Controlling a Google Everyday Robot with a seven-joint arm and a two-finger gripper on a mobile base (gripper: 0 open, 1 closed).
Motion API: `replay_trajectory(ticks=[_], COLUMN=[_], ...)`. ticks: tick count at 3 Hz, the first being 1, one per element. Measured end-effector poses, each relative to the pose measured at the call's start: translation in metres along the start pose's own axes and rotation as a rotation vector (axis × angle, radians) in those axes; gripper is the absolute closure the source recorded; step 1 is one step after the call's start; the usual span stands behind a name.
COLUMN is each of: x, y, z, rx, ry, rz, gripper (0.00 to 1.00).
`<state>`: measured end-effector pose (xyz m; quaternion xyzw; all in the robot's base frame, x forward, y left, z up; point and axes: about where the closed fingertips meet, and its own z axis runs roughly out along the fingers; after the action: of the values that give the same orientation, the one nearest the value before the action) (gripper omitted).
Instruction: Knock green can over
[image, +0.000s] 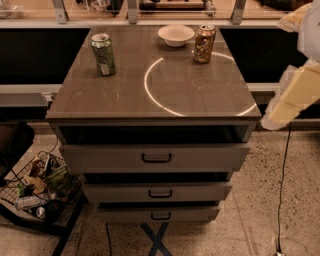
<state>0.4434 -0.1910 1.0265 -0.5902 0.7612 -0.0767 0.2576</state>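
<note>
Speckled floor (240, 230) runs along the bottom of the frame. A grey cabinet (200, 100) stands at centre, with a glossy top and three drawers (100, 157) below it. Each drawer is part-way out and has a dark handle.

Lower left: wire basket (12, 192) on the floor beside the cabinet, holding mixed clutter. Contents not identifiable.

Upper left of the cabinet top: green can (103, 54), upright, silver top up, near the left edge and apart from everything else.

Centre of the top: bright ring (146, 82) of light on the surface, its lower right arc reaching the front right corner.

Upper middle, at the back edge: white bowl (176, 35), upright. Just right of it is an orange-brown can (205, 43), upright, close to the bowl but not touching, standing on the ring's upper arc.

Lower right: thin dark cable (283, 190) hangs down to the floor.

Right edge: gripper (292, 97), seen as a pale cream shape off the cabinet's right side, level with the front corner and well apart from the green can. Spread open. It holds nothing visible.
</note>
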Motion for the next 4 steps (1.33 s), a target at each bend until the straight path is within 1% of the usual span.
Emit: replay_trajectory(ticks=[1, 2, 3, 4], x=[-0.024, -0.057, -0.092, -0.125], y=[-0.009, -0.023, -0.036, -0.057], z=[0.033, 0.061, 0.087, 0.096], rx=[0.010, 0.007, 0.011, 0.083], ry=[-0.185, -0.381, -0.589, -0.742], rz=[0.123, 0.237, 0.320, 0.355], gripper=[0.00, 0.00, 0.00, 0.00])
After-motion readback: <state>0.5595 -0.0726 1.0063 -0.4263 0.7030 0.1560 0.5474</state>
